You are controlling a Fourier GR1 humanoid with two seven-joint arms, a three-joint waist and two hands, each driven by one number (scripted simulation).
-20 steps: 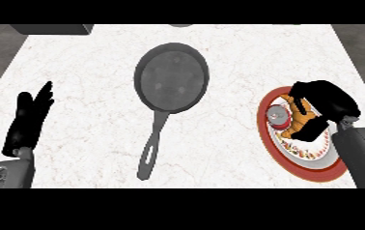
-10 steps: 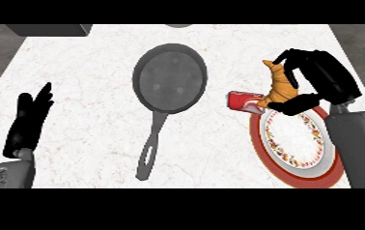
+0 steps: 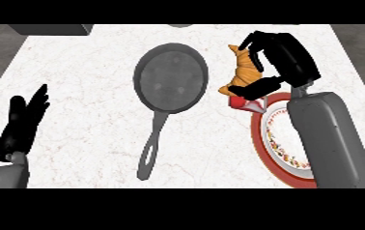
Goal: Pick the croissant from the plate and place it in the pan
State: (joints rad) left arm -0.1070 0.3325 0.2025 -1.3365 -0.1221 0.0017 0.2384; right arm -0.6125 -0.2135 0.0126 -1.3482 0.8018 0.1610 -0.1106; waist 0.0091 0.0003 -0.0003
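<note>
croissant [image 3: 245, 72] pinched in right hand [image 3: 285, 60] fingers, pan [image 3: 172, 77] beside, plate [image 3: 274, 144] below, left hand [image 3: 21, 122] fingers spread

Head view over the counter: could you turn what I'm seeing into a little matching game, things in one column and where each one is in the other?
Things:
1. croissant
2. pan
3. plate
4. left hand

Places:
A. open, resting at the left edge
B. on the counter, under the right forearm
C. held in the right hand, off the plate
D. mid-counter, nothing in it

Pairs: 1-C, 2-D, 3-B, 4-A
</note>
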